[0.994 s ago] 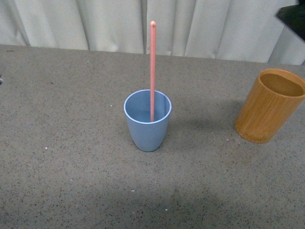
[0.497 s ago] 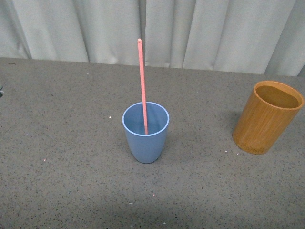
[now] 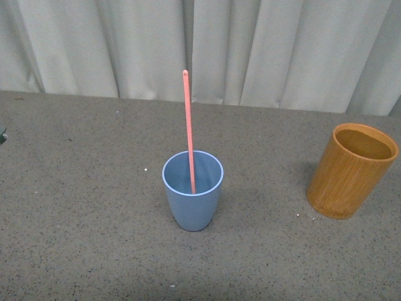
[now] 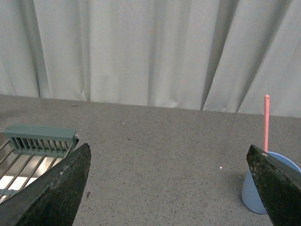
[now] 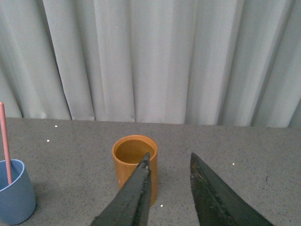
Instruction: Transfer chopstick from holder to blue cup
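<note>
Salmon-pink chopstick (image 3: 188, 132) standing nearly upright inside blue cup (image 3: 192, 198) mid-surface, empty bamboo holder (image 3: 350, 171) well apart near the right edge, left gripper (image 4: 169, 188) spread wide, right gripper (image 5: 170, 186) slightly parted, both holding nothing

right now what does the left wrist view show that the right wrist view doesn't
Only the left wrist view shows a green slotted rack at the table's edge, and the left gripper with its fingers wide apart. Only the right wrist view shows the bamboo holder, empty, and the right gripper, open with a narrower gap. Both show the blue cup with the pink chopstick standing in it, the grey table and the pale curtain.
</note>
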`<state>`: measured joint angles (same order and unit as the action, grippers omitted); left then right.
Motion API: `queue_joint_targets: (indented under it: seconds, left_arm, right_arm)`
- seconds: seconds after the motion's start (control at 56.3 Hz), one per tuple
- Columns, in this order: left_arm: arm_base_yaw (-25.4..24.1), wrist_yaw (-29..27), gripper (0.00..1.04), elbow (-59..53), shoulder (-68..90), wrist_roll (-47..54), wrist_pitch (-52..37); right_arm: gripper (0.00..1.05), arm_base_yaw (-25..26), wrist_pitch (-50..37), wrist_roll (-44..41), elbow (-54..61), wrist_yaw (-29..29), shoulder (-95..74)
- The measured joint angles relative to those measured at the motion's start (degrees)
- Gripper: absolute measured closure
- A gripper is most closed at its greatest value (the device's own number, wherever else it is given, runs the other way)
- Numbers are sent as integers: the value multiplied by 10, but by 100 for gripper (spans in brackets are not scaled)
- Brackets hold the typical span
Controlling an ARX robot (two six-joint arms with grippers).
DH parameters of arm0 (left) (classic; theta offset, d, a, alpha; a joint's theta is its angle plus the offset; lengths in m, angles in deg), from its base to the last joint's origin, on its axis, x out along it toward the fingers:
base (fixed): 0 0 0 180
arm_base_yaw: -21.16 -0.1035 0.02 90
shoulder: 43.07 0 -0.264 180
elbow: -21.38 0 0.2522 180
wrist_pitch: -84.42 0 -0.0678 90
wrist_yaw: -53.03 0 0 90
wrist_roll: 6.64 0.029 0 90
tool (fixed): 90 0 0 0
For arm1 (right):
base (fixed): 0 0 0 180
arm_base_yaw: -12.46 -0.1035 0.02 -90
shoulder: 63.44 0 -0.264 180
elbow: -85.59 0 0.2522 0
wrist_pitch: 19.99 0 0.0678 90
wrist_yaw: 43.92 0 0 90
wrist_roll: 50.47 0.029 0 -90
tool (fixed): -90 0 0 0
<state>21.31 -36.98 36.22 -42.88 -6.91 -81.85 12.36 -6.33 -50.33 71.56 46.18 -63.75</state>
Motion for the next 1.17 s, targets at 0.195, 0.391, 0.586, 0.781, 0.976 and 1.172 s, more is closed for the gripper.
queue_joint_targets:
  seconds: [0.195, 0.391, 0.586, 0.781, 0.976, 1.172]
  left_arm:
    - [0, 0, 7, 0, 0, 0, 0]
    - [0, 0, 7, 0, 0, 0, 0]
    - [0, 0, 7, 0, 0, 0, 0]
    - [0, 0, 7, 0, 0, 0, 0]
    - [0, 0, 7, 0, 0, 0, 0]
    - [0, 0, 7, 0, 0, 0, 0]
  right_arm:
    - [34, 0, 0, 0, 0, 0, 0]
    - [8, 0, 0, 0, 0, 0, 0]
    - [10, 0, 0, 0, 0, 0, 0]
    - [10, 0, 0, 0, 0, 0, 0]
    - [10, 0, 0, 0, 0, 0, 0]
    - [10, 0, 0, 0, 0, 0, 0]
